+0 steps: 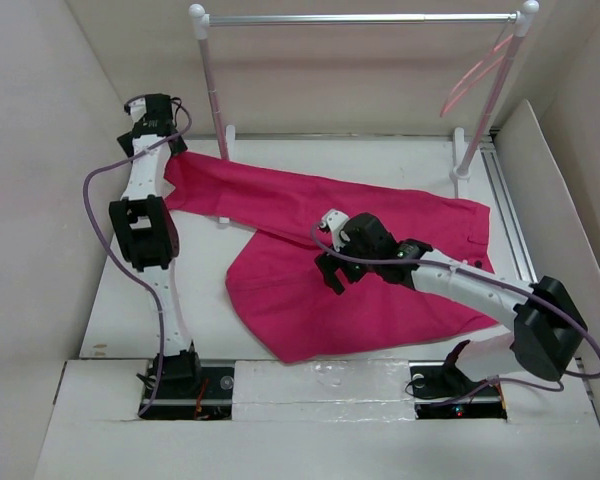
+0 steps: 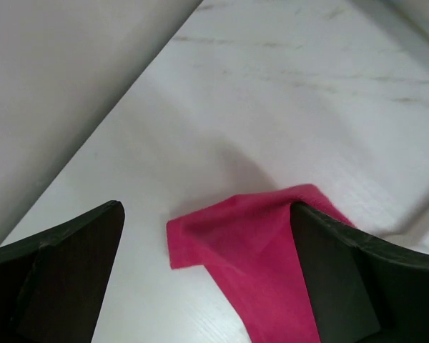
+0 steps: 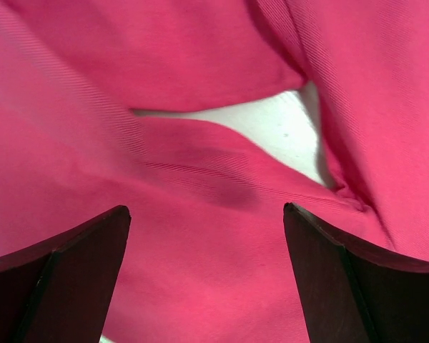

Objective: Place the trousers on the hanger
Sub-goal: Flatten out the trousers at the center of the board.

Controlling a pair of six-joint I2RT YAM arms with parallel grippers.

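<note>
While the trousers (image 1: pixel 280 290) lie spread across the surface (image 1: pixel 380 160), the hanger (image 1: pixel 470 75) hangs from the rack bar (image 1: pixel 360 18) at far right, well apart from them. Left end effector (image 2: pixel 205 207): jaws apart over a leg's cuff corner at far left; the cloth lies beside its right finger, not gripped. Right end effector (image 3: pixel 207 211): jaws apart above the trousers' middle, holding nothing.
</note>
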